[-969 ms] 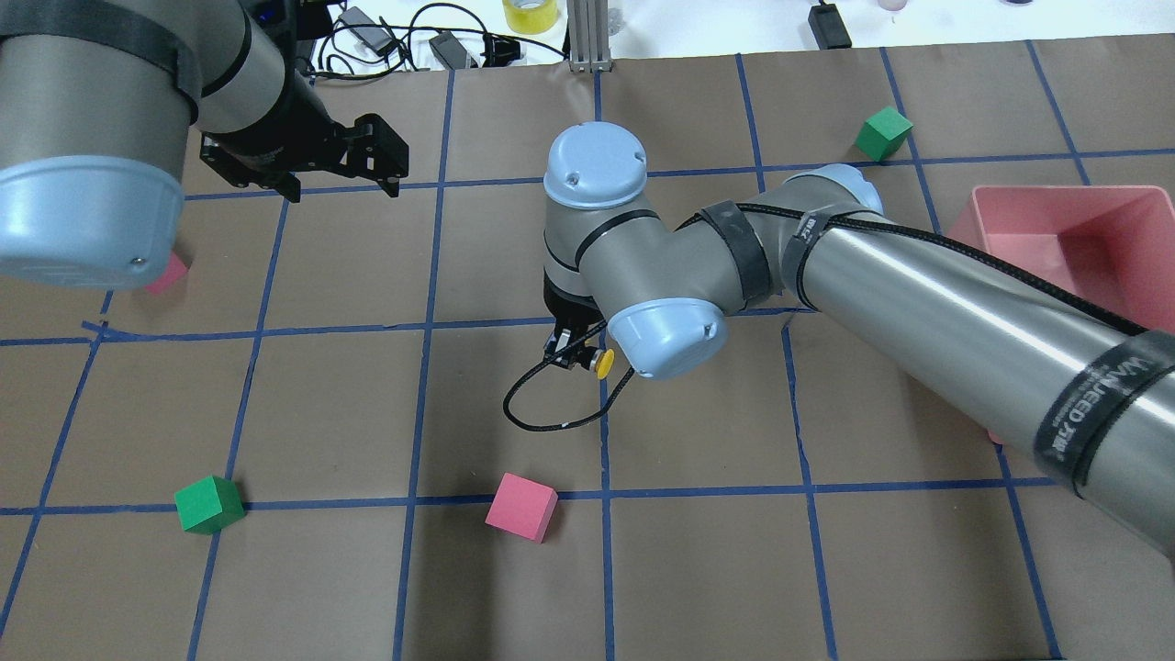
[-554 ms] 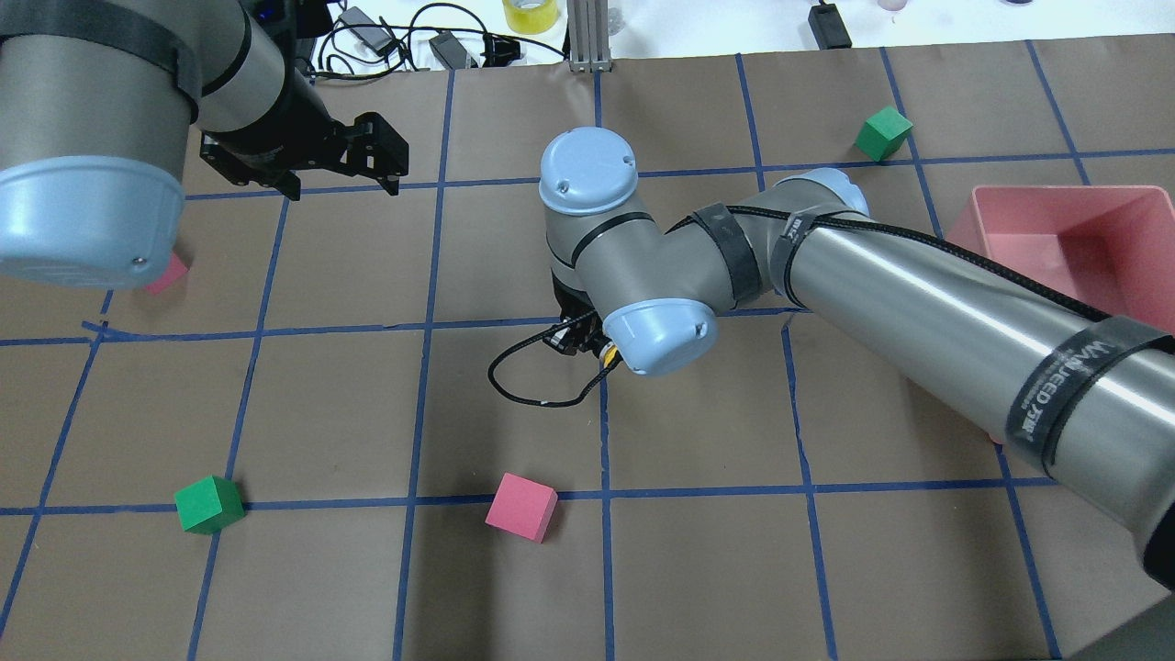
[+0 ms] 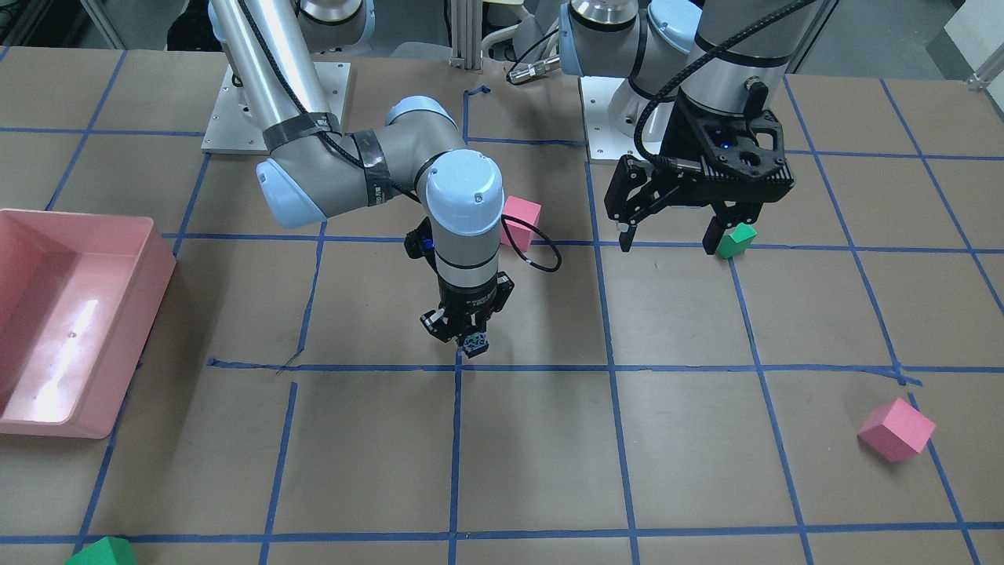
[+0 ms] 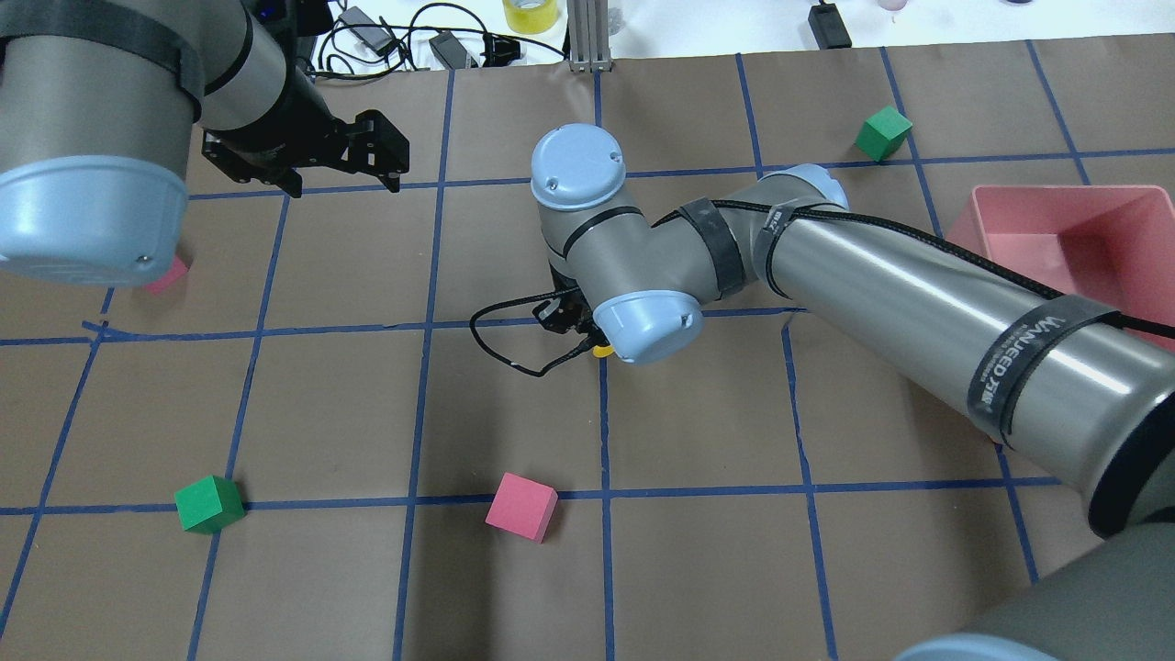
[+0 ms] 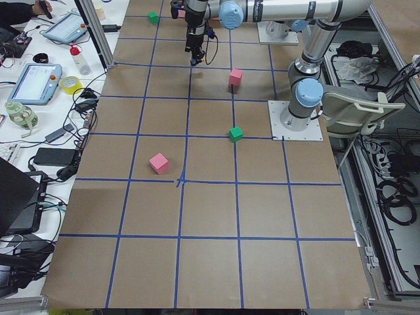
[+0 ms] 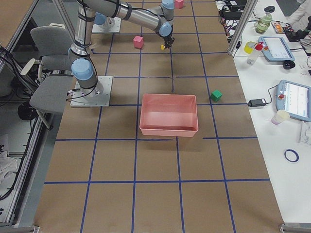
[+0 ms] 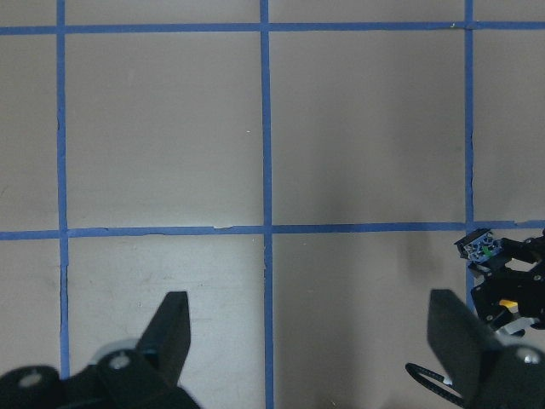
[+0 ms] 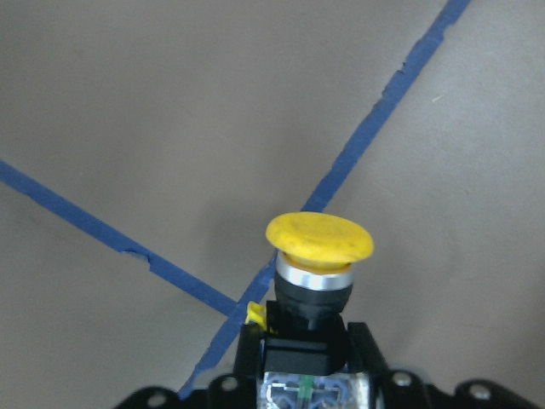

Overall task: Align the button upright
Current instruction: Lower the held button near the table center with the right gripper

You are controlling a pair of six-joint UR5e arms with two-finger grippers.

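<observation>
Holding the button (image 8: 319, 243) is the right tool (image 8: 304, 345). Its two fingers (image 8: 247, 345) are closed tight on the black middle part, just under the silver ring and the round yellow cap. The button hangs just above the table (image 8: 128, 102), close to where two blue tape lines (image 8: 375, 128) cross, near the middle of the table. I cannot tell for sure how much it is tipped. The button looks very small and light, and hard, not squishy. The cap is smooth and round, so I think it would slip if squeezed there, and the button could roll if it lies on its side. The black middle looks like the best place to hold, and that is where the fingers are. The cap is wider than the black part, so the button may fall over if it is let go too fast. The left tool (image 3: 671, 235) is wide open and holds nothing, well apart from the button. The pink bin (image 6: 168, 130) sits well apart too, and I see nothing inside it.
</observation>
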